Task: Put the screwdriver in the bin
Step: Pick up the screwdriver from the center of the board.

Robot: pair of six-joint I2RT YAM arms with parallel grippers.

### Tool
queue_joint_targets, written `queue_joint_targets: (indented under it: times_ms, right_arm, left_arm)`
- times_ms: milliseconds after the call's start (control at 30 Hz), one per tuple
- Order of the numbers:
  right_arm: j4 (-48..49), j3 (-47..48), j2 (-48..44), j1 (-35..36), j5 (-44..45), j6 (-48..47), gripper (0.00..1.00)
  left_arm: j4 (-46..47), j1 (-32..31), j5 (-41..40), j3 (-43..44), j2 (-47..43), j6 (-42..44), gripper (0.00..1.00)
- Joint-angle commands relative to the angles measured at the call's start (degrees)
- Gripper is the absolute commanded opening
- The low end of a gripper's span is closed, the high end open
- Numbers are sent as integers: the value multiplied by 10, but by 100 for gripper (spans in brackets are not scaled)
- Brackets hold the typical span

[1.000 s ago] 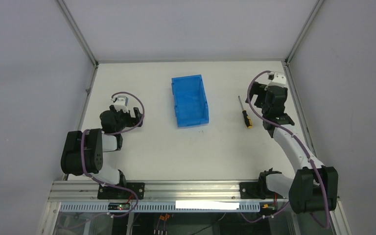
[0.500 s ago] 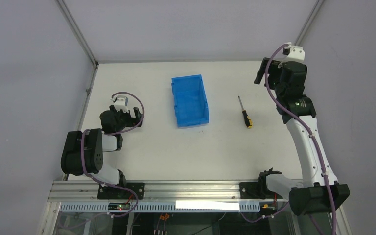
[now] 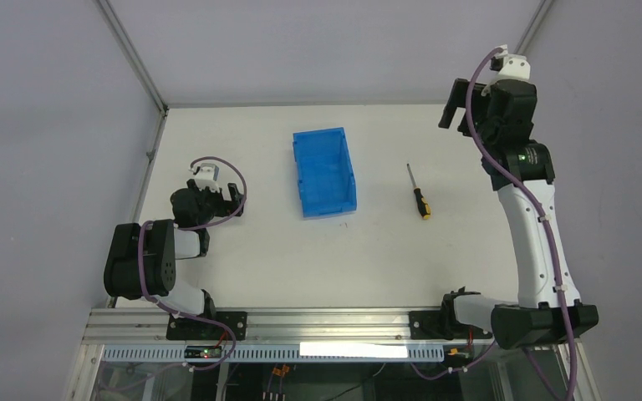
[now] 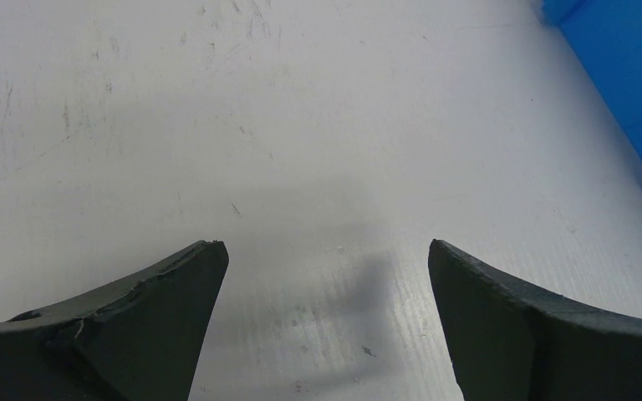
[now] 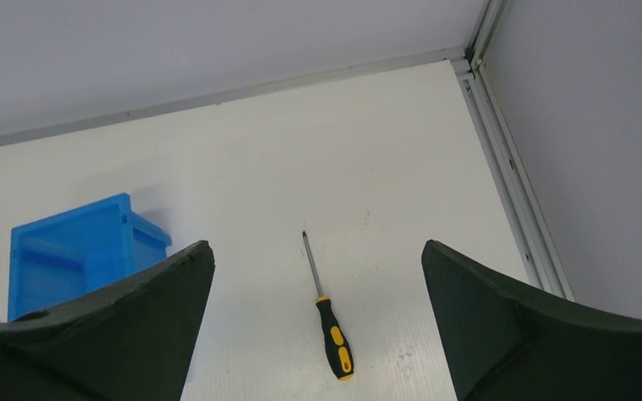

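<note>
1. right gripper: jaws wide, holding nothing, raised high above the table.
2. left gripper: jaws wide, holding nothing, low over the table.
3. screwdriver: flat on the table, right of the bin, apart from it, handle toward the arms.

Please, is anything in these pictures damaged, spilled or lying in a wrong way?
Only one thing: in the left wrist view, one finger of the left tool has a ragged, chipped-looking edge near its tip. The bin stands upright and the screwdriver lies flat beside it; both look intact.
</note>
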Motion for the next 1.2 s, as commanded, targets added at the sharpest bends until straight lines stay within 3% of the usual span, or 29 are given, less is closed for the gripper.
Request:
queue_joint_targets:
  times_ms: [0,267,833,1167]
  right_arm:
    - [-38,17,19,-2,-19,-5,99]
    - [-69,-6,74,-2,-41,5,99]
    - [-70,-189,157,-1,-81,33,99]
    - [-43,-222,246,16,-56,50,91]
  left_arm:
    - [16,8,11,2,-4,7,99]
    - [16,7,12,2,-4,7,99]
    - [16,8,11,2,-4,7,99]
    - [16,8,11,2,-5,7,99]
